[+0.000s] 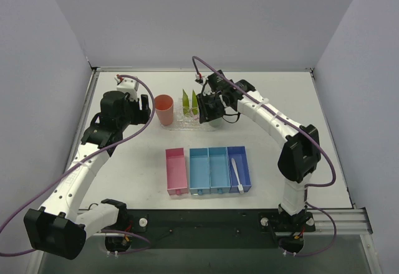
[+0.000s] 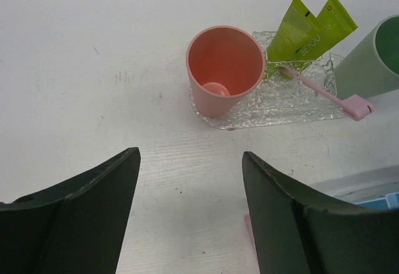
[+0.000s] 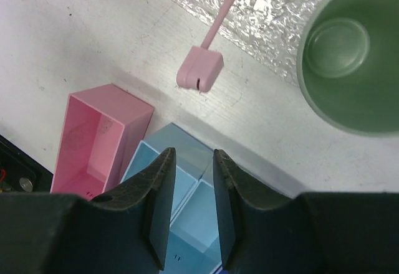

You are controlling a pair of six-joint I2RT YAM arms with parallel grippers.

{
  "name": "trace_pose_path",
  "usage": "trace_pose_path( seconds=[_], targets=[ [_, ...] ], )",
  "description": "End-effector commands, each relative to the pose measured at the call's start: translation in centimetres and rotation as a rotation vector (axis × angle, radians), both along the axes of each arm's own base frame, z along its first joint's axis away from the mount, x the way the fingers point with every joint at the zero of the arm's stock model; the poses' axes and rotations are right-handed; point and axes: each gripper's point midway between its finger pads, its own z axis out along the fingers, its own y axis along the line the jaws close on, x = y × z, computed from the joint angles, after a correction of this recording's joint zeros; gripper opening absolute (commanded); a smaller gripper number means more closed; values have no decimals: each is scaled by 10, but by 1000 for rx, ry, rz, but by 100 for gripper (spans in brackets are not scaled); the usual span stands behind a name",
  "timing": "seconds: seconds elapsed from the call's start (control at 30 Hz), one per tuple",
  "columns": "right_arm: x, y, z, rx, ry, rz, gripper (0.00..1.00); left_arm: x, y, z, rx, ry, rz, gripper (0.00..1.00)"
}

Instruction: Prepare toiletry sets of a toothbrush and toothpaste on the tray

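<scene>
The clear bumpy tray [image 2: 293, 103] holds a pink cup [image 2: 223, 68], two yellow-green toothpaste tubes [image 2: 308, 30] standing upright, and a green cup [image 2: 374, 59]. A pink toothbrush [image 2: 318, 89] lies across the tray, its thick end [image 3: 199, 68] overhanging onto the table. My right gripper [image 3: 193, 155] hovers just in front of that end, its jaws a little apart with nothing between them. A second toothbrush [image 1: 236, 174] lies in the dark blue bin [image 1: 244, 162]. My left gripper [image 2: 190, 162] is wide open and empty over bare table, short of the pink cup.
A pink bin [image 1: 176, 171] and blue bins [image 1: 209, 169] stand in a row at the near middle of the table. Grey walls close in the table at the back and on both sides.
</scene>
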Motion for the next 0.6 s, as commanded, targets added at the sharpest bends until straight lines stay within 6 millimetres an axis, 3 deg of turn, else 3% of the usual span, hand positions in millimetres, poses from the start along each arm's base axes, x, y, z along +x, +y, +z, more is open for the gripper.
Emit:
trace_pose_path(
  seconds=[0.0, 0.07, 0.1, 0.13, 0.17, 0.2, 0.27, 0.33, 0.37, 0.57],
  targets=[
    [-20, -23, 48, 34, -90, -38, 28, 1, 3, 32, -31, -75, 16, 77],
    [-33, -38, 38, 16, -58, -59, 33, 1, 1, 30, -37, -72, 11, 77],
    [-41, -46, 48, 34, -68, -83, 34, 0, 0, 30, -47, -70, 12, 77],
    [-51, -60, 30, -1, -32, -106, 35, 0, -1, 29, -52, -67, 9, 77],
    [-57, -67, 26, -8, -21, -124, 35, -1, -2, 29, -59, -65, 4, 76],
    [-65, -77, 31, 2, -31, -140, 36, -1, -4, 28, -69, -60, 1, 76],
    [-84, -94, 7, -38, 23, -178, 36, -2, -7, 28, -87, -57, -8, 76],
    [-100, -105, 1, -41, 34, -200, 37, -4, -8, 27, -94, -55, -12, 76],
    [-111, -113, -15, -70, 69, -213, 37, -5, -9, 26, -95, -50, -15, 76],
    [-136, -122, -40, -91, 115, -249, 40, -11, -19, 33, -78, -51, -48, 76]
  ],
)
